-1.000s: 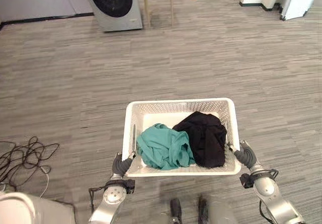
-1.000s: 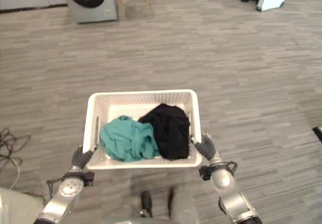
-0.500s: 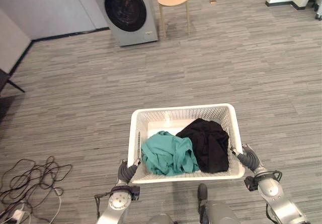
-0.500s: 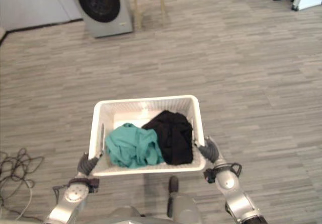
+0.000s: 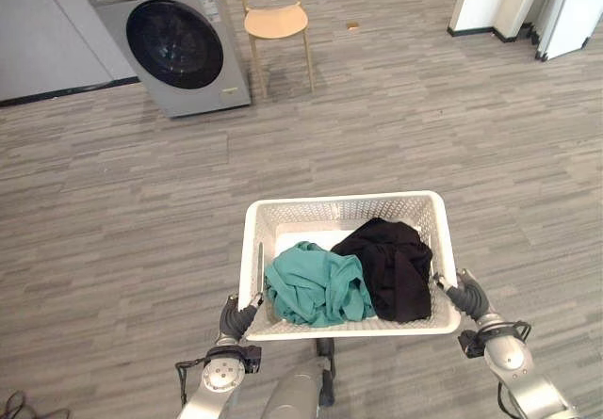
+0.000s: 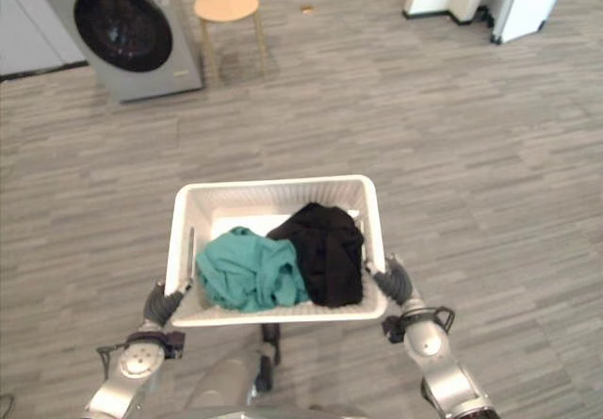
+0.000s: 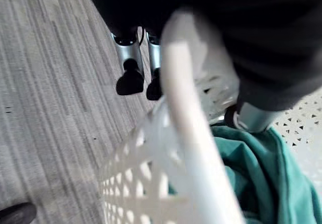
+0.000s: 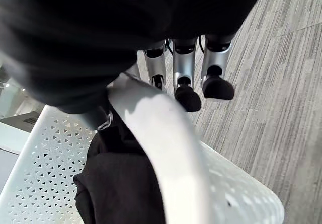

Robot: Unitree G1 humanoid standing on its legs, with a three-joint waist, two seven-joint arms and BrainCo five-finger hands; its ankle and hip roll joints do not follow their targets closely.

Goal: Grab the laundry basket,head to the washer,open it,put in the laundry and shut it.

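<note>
- Washer (image 5: 174, 38) stands far ahead to the left, door shut; wooden chair (image 5: 275, 21) beside it, bare floor between.
- The view has shifted since a moment ago; basket grip unchanged.
- White laundry basket (image 5: 344, 214), long axis crosswise, held at its ends: left hand (image 5: 236, 317) and right hand (image 5: 468, 297), fingers clenched on the rim.
- Inside: teal garment (image 5: 316, 285) left, black garment (image 5: 391, 264) right.

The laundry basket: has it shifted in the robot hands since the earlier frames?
No. The laundry basket sits the same between the left robot hand and right robot hand; the camera has moved, and the washer looks nearer.
</note>
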